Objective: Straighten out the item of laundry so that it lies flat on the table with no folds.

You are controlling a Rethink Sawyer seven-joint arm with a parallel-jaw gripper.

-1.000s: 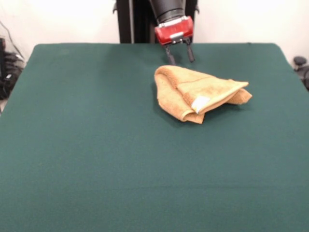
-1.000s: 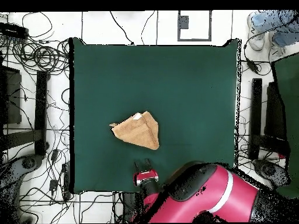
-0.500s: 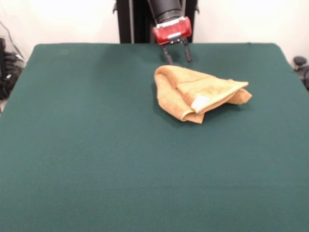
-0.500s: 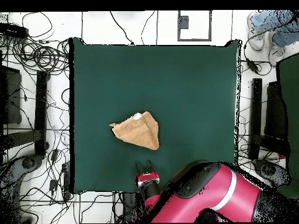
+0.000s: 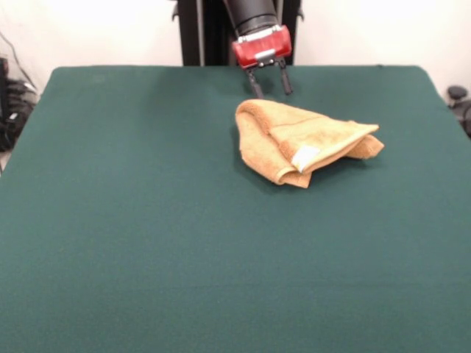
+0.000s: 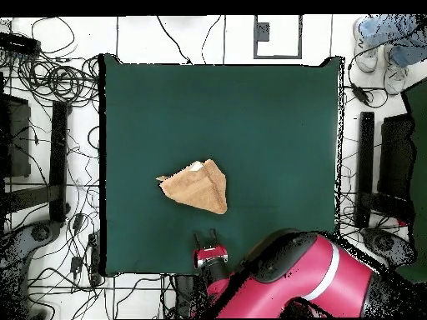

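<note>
Nothing moved; folded towel (image 5: 302, 143) lies near open jaws.

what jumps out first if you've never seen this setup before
The crumpled tan-orange towel stands out first, lying folded over itself with its white tag showing, on the robot's half of the dark green table. Just behind it hangs the red end effector, fingers open and clear of the cloth. From overhead, tangled cables litter the floor around the table.

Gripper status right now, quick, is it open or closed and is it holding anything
Gripper: open and empty, fingers apart, hanging beyond the far edge of the folded towel without touching it.
</note>
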